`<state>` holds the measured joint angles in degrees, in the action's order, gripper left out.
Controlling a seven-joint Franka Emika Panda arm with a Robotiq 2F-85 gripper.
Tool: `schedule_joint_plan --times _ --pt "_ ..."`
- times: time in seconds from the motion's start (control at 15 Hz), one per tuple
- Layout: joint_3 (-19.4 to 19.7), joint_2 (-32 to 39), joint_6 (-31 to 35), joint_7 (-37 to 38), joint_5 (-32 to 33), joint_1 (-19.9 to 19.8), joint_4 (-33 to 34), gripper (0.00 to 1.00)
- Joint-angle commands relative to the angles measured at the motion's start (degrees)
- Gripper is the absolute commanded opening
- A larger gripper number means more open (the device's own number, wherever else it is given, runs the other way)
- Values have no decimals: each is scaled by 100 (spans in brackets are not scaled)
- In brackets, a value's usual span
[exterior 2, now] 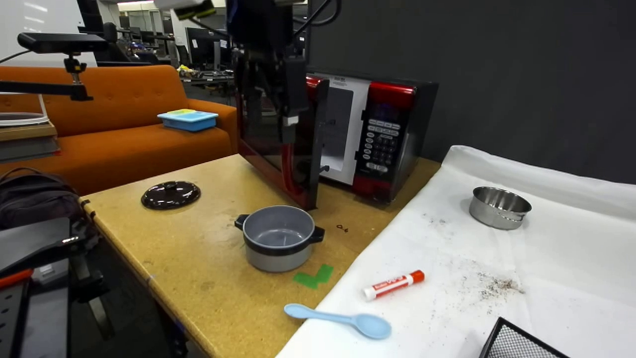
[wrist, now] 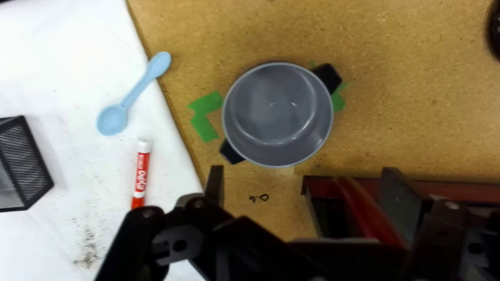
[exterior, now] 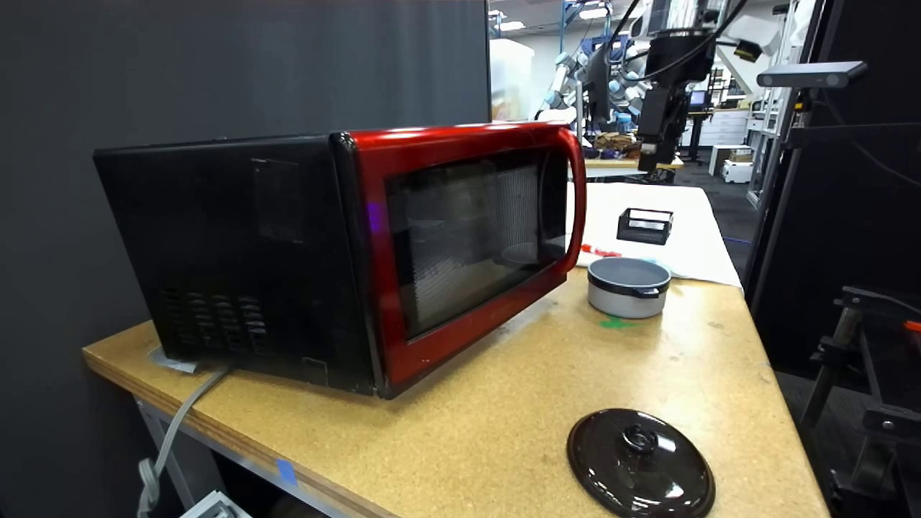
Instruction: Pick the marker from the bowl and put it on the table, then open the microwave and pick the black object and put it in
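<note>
In an exterior view, the gripper (exterior: 653,160) hangs higher than the black box (exterior: 642,234); in an exterior view, before the ajar microwave (exterior 2: 382,144). In the wrist view, jaws gape wide, empty; grey bowl (wrist: 275,109) beyond, marker (wrist: 141,169) left.

Glossy microwave (exterior: 345,260), wooden table (exterior: 496,388)

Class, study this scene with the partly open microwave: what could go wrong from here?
Swung wider, the microwave door may hit the grey pot standing near it.
The open gripper shows near the red door handle in the wrist view, so a descent might knock the door.
The marker lies loose on the white sheet and could roll if nudged.
</note>
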<state>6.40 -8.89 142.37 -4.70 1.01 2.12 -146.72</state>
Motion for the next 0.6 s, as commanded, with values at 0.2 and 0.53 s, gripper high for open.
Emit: schedule_joint_plan --times 0.2,0.53 --pt "7 188 -1341 198 170 -580 1269 100" --pt "-202 822 -1945 572 117 -458 2425 100"
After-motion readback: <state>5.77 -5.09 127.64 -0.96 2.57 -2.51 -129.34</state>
